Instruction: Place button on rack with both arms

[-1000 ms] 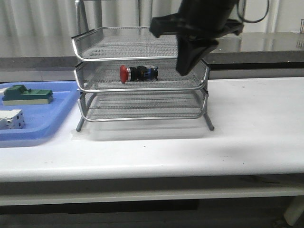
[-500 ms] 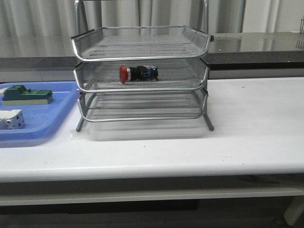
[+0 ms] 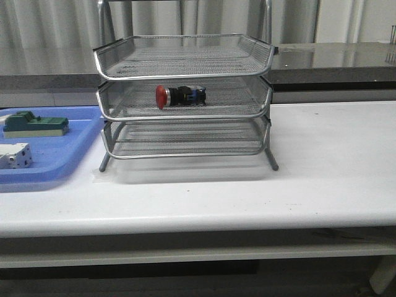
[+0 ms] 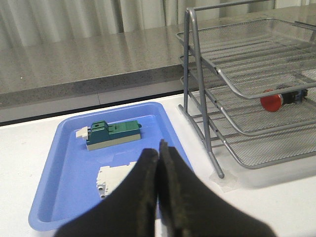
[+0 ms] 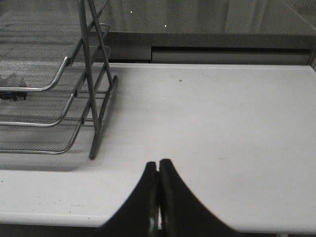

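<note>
The button (image 3: pixel 179 95), red cap to the left with black body and blue rear, lies on its side in the middle tier of the silver wire rack (image 3: pixel 184 99). It also shows in the left wrist view (image 4: pixel 279 98). In the right wrist view only a dark part of it (image 5: pixel 14 81) shows in the rack (image 5: pixel 74 94). Neither arm shows in the front view. My left gripper (image 4: pixel 159 153) is shut and empty, above the blue tray's near side. My right gripper (image 5: pixel 158 170) is shut and empty above the white table, right of the rack.
A flat blue tray (image 3: pixel 68 145) lies left of the rack, holding a green block (image 3: pixel 34 124) and a white block (image 3: pixel 13 154). In the left wrist view the tray (image 4: pixel 64 168) shows both blocks. A grey counter (image 3: pixel 334 59) runs behind the white table (image 3: pixel 322 173).
The right arm, which hung over the rack's right side earlier, has left the front view. The button has stayed in the middle tier.
</note>
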Tool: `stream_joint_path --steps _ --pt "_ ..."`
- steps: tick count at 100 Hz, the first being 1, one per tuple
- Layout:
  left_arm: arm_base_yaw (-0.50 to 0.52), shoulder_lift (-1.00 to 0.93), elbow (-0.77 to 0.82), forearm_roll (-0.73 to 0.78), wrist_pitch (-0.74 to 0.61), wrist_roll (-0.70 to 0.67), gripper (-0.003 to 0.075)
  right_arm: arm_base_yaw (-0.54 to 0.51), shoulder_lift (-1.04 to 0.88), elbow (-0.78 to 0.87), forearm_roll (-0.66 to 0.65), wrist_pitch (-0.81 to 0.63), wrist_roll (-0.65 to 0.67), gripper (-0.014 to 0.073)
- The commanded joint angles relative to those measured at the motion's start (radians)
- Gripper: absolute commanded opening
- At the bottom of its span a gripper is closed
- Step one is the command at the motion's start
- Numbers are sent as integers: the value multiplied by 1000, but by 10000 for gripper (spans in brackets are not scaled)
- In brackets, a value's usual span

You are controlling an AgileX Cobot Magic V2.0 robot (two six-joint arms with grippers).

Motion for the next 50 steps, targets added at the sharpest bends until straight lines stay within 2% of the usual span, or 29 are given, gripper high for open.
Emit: stream_joint_path --steps 1,50 --pt "4 0 -29 -8 -80 -10 -20 -6 -62 -5 -7 -89 -4 -61" --pt "4 0 -29 -8 -80 -10 -20 -6 -104 2 -7 -83 -4 -61"
